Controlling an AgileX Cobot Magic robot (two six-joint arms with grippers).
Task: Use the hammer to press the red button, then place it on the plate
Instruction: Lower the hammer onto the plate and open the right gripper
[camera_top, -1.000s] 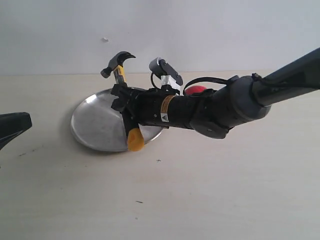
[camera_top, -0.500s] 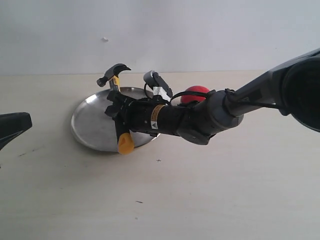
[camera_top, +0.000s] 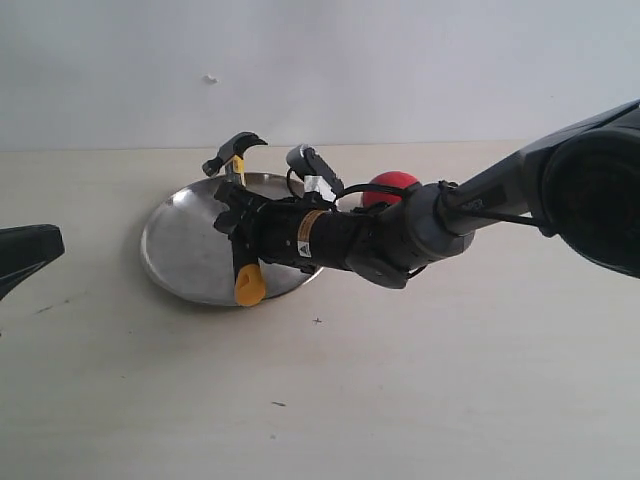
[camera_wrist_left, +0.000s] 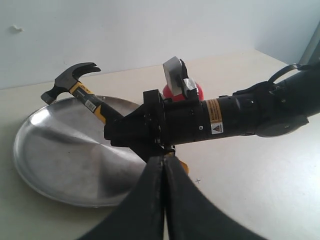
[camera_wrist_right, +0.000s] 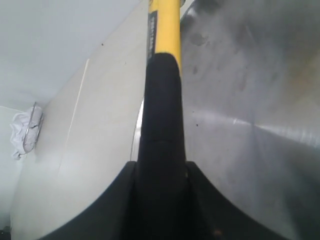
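Observation:
My right gripper (camera_top: 238, 226) is shut on the black grip of the hammer (camera_top: 236, 152) and holds it tilted over the plate (camera_top: 185, 255). The dark steel head is above the plate's far rim and the yellow end (camera_top: 249, 286) hangs near the front rim. The right wrist view shows the handle (camera_wrist_right: 162, 115) clamped between my right gripper's (camera_wrist_right: 161, 169) jaws, with the plate (camera_wrist_right: 250, 100) beneath. The red button (camera_top: 392, 185) sits behind the right arm, partly hidden. My left gripper (camera_wrist_left: 164, 160) is shut on nothing and hovers to the left of the plate (camera_wrist_left: 55, 150).
The light wooden table (camera_top: 400, 380) runs back to a white wall. The right arm (camera_top: 420, 230) stretches across the middle from the right. A crumpled white object (camera_wrist_right: 26, 131) lies far off in the right wrist view.
The right arm has carried the hammer lower and slightly left over the plate. The button shows more from behind the arm. The left gripper has stayed still.

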